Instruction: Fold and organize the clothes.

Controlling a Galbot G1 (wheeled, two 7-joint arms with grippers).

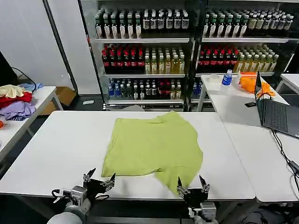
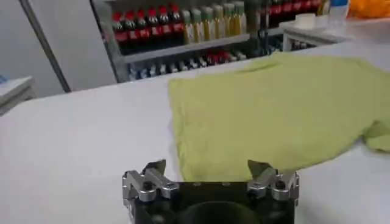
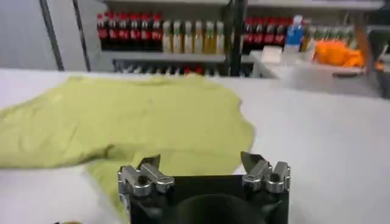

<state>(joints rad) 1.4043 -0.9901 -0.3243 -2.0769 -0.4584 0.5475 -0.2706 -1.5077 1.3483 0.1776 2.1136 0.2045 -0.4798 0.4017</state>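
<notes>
Lime T-shirt [image 1: 152,144] lies spread, plain side up, mid-table on the white table [image 1: 60,144], one sleeve flap trailing toward the near edge on the robot's right. No folds made yet, by the look of it.

Left gripper [image 1: 99,179] hovers at the near edge, just off the shirt's near-left corner, fingers spread wide, holding nothing. Right gripper [image 1: 192,184] sits just beside the trailing flap, likewise gaping and empty.

Both seem staged low and symmetric so the left can take a hem corner and the right the sleeve end for a first fold away from the robot.
</notes>
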